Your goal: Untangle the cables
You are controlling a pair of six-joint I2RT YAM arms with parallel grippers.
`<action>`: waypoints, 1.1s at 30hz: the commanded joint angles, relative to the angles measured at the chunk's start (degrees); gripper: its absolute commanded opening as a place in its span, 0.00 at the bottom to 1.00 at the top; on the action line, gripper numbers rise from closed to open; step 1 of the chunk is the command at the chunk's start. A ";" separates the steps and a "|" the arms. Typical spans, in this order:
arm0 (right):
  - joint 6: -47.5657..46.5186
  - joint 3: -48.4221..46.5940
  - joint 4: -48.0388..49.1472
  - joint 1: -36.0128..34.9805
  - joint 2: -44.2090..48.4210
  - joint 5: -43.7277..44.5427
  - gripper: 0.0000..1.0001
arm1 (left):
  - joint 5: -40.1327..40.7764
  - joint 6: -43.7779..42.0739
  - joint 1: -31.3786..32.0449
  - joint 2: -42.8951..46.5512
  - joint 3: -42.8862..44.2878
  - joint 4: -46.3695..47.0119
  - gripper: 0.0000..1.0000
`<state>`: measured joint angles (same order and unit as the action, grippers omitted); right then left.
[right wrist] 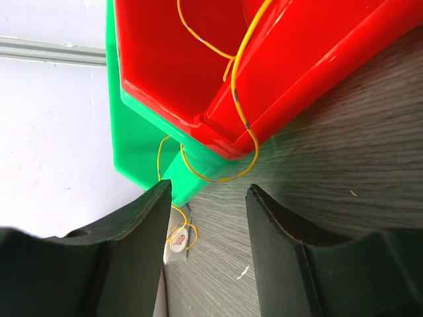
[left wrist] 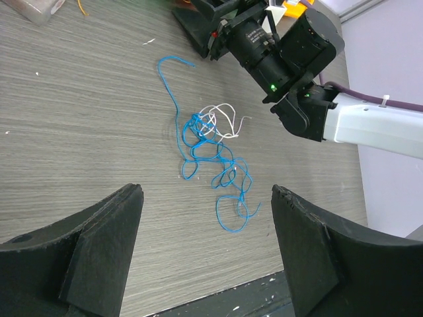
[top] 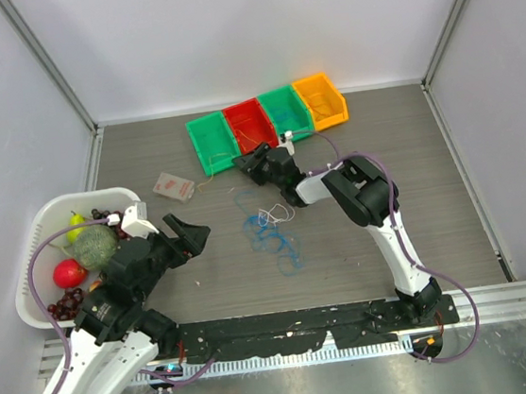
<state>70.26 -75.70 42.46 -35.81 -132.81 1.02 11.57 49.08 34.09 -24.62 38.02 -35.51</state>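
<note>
A blue cable (top: pixel 269 234) lies in loose tangled loops on the table's middle, knotted with a small whitish cable (top: pixel 277 213). Both show in the left wrist view: blue (left wrist: pixel 195 122), whitish (left wrist: pixel 228 135). An orange-yellow cable (right wrist: pixel 235 92) hangs out of the red bin (right wrist: pixel 198 59) and loops on the table below the bins. My left gripper (top: pixel 189 234) (left wrist: pixel 206 195) is open and empty, left of the tangle and above the table. My right gripper (top: pixel 251 160) (right wrist: pixel 208 191) is open and empty, just short of the yellow loop at the bins' front.
Green (top: pixel 211 136), red (top: pixel 248 123), green (top: pixel 283 109) and orange (top: pixel 320 98) bins stand in a row at the back. A clear packet (top: pixel 173 185) lies left of them. A white basket (top: pixel 39 232) of fruit stands at the left edge.
</note>
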 commanded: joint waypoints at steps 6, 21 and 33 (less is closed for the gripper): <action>5.59 -2.08 5.27 0.31 -0.96 3.64 0.49 | 0.64 -0.65 -0.07 0.19 -0.14 1.05 0.82; 11.83 -3.75 4.74 0.92 -1.75 4.17 0.15 | 0.03 -0.65 -0.16 -0.07 -0.32 1.84 0.82; -2.72 -4.18 -5.69 1.71 7.74 5.04 0.01 | -0.32 -0.83 -0.07 -0.51 -0.31 2.63 0.82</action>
<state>77.76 -77.45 42.46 -34.72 -133.25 3.40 11.53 49.06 34.09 -24.64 37.76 -35.46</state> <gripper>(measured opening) 0.025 0.823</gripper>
